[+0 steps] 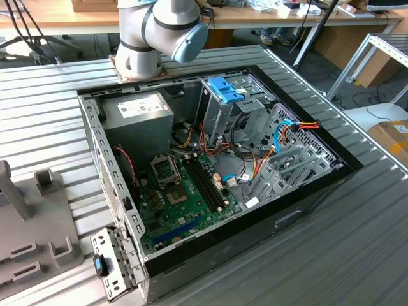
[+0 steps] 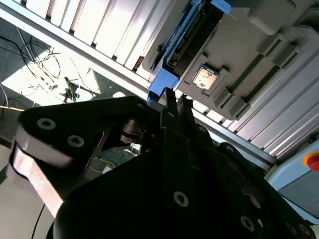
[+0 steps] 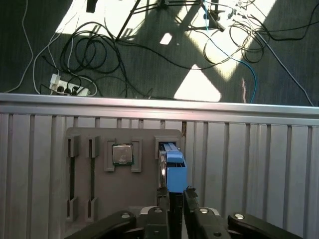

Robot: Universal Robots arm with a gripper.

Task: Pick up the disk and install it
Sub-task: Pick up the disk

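Exterior view gives me the wider bench. The open black-and-grey computer case (image 1: 255, 236) lies on the ribbed silver metal table (image 1: 51, 108) with its green motherboard (image 1: 185, 197) face up. A grey power supply box (image 1: 137, 118) fills the case corner nearest the arm's pale grey base (image 1: 150, 38), and a light-blue ribbed plastic latch (image 1: 224, 89) tops the metal drive cage. A grey moulded fixture plate (image 1: 32, 229) sits at the table's edge on the exterior view's left.

From the first wrist view I look straight down on that plate. The flat black rectangular disk (image 3: 174, 167) in its bright blue plastic carrier stands on edge in a slot, just beside the pocket holding a square silver processor chip (image 3: 122, 154). The black gripper (image 3: 174, 196) hangs at the disk's near end with its two fingers a narrow gap apart, and that gap lines up with the blue carrier. I cannot tell whether the tips touch it. Past the table's edge I see dark floor, tangled black cables (image 3: 99, 50) and a white power strip (image 3: 70, 88).

From the second wrist view I get the slanted angle. The disk's black flank runs lengthwise along the slot, and its blue end sits right at the fingertips (image 2: 169, 99). A round red button (image 2: 313, 162) on a pale box stands beside the table.
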